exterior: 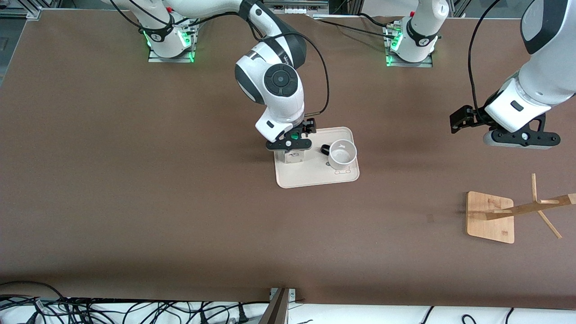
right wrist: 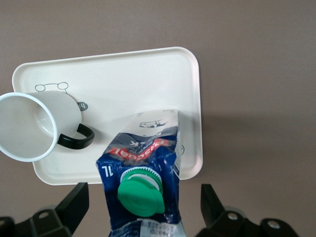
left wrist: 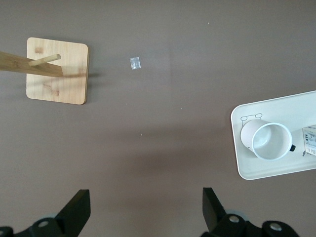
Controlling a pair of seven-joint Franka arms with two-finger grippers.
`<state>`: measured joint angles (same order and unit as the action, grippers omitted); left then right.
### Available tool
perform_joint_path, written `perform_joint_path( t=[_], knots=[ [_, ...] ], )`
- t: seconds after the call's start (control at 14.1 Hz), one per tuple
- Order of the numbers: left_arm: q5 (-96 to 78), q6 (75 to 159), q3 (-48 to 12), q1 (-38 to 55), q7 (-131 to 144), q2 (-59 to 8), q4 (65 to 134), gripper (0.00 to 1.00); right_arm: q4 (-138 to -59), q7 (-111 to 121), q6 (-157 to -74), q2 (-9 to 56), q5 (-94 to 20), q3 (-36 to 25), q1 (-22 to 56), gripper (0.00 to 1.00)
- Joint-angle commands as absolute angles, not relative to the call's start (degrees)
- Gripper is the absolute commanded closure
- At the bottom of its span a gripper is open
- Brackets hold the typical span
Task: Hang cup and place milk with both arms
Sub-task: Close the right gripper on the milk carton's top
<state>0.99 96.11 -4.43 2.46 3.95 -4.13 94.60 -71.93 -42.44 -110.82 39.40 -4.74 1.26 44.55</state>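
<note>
The milk carton (exterior: 294,157) stands on the cream tray (exterior: 315,177) at the middle of the table, its green cap up. My right gripper (exterior: 291,145) is low over it, open, its fingers on either side of the carton's top and not touching it; the right wrist view shows the carton (right wrist: 143,173) between the fingers (right wrist: 74,202). The white cup (exterior: 342,153) stands upright on the same tray beside the carton, its black handle toward the carton. My left gripper (exterior: 519,137) is open and empty, up over bare table toward the left arm's end, as the left wrist view (left wrist: 145,212) shows.
A wooden mug rack (exterior: 490,217) with pegs stands toward the left arm's end, nearer the front camera than the left gripper. It also shows in the left wrist view (left wrist: 58,70). A small scrap of tape (exterior: 430,218) lies on the table beside its base.
</note>
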Motion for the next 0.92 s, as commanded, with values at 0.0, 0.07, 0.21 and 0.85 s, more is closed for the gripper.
perform_joint_path(
  t=[0.0, 0.07, 0.21, 0.85],
  knots=[
    [0.9, 94.4, -4.4, 2.4, 3.7, -4.6, 93.1, 0.0, -70.8, -41.7, -109.9, 40.2, -5.4, 0.9, 45.1, 0.0],
    [0.9, 94.4, -4.4, 2.4, 3.7, -4.6, 93.1, 0.0, -71.2, -41.8, -109.9, 40.2, -5.4, 0.9, 45.2, 0.0],
    [0.7, 93.9, -4.4, 2.4, 3.6, -4.6, 93.1, 0.0, -71.8, -42.1, -109.9, 40.3, -5.4, 0.9, 45.2, 0.0],
    [0.1, 90.8, -4.5, 2.6, 3.3, -4.6, 92.9, 0.0, -71.5, -39.3, -109.5, 39.9, -5.8, 0.6, 44.4, 0.58]
  ],
)
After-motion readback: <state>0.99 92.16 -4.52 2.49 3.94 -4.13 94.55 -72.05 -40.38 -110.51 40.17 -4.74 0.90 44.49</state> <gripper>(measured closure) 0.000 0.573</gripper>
